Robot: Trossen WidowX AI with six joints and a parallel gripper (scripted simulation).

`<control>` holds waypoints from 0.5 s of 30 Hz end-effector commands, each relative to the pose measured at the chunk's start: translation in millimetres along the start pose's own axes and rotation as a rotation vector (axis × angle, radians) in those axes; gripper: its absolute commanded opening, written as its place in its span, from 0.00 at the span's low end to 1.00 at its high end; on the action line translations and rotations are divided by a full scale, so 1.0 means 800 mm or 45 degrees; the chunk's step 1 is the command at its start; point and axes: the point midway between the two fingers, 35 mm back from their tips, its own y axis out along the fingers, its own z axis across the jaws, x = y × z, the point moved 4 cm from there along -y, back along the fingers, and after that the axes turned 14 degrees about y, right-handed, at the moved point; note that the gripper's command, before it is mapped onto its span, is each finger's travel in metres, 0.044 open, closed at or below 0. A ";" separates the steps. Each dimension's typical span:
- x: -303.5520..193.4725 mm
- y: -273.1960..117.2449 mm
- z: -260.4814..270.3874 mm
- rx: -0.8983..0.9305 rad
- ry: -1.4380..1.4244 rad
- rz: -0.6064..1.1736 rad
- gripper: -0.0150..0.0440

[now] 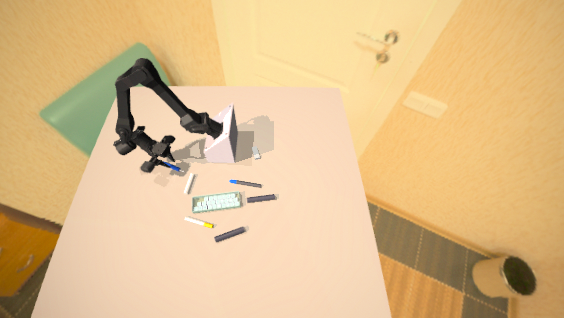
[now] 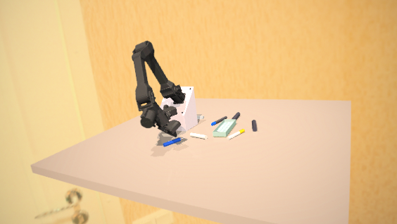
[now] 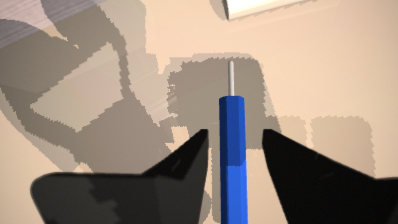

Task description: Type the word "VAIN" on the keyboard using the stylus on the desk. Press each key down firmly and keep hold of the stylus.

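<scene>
Two fingers, top view: the gripper [image 1: 165, 159] [image 2: 177, 134] [image 3: 235, 136] hangs over the blue stylus [image 1: 172, 166] [image 2: 172, 142] [image 3: 233, 132], which lies on the desk [image 1: 300, 260] [image 2: 281, 169] [image 3: 320, 95] near the white marker [image 1: 189, 183] [image 2: 198, 135] [image 3: 265, 6], keyboard [image 1: 217, 202] [image 2: 224, 128] beyond. Exterior view: stylus on the desk, just below the fingertips—still to be picked up, by my reading. Wrist view: fingers part-spread, nothing pinched, the stylus running lengthwise between them with a gap each side—best to sink straight down, keep it centred, then squeeze firmly on the barrel, clear of the thin tip.
</scene>
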 end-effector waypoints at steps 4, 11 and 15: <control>-0.003 0.007 -0.001 -0.002 -0.007 -0.003 0.51; -0.006 0.013 -0.002 -0.002 -0.007 -0.003 0.51; -0.008 0.016 -0.003 -0.002 -0.007 -0.003 0.51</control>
